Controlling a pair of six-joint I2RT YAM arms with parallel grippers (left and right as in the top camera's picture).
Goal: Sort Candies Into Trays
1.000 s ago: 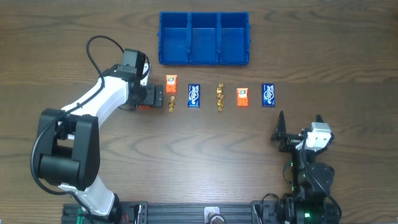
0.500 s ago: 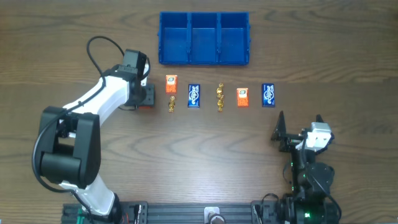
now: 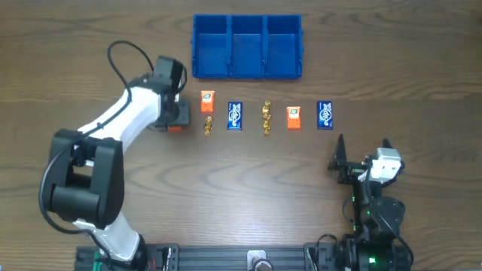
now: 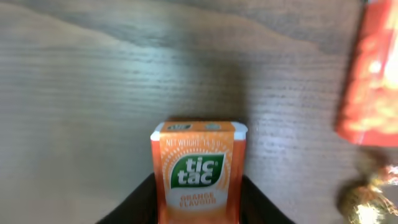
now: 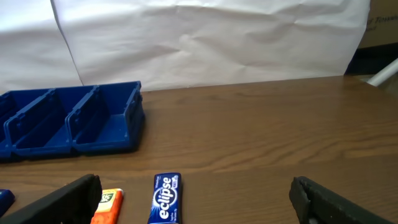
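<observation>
Near: my left gripper (image 4: 199, 210) has its jaws closed on the lower sides of an orange candy box (image 4: 199, 163). By its shadow I judge the box is raised off the table (image 4: 74, 93), and the low grip leaves most of it free to drop into a bin. Beyond it lie a second orange box (image 4: 368, 74) and a gold candy (image 4: 367, 193) at the near end of the row, and farther off is the blue tray (image 3: 247, 74) with three compartments, where I judge this box is headed. My right gripper (image 3: 360, 154) waits by its base, jaws wide apart and holding nothing, out of the left arm's way.
</observation>
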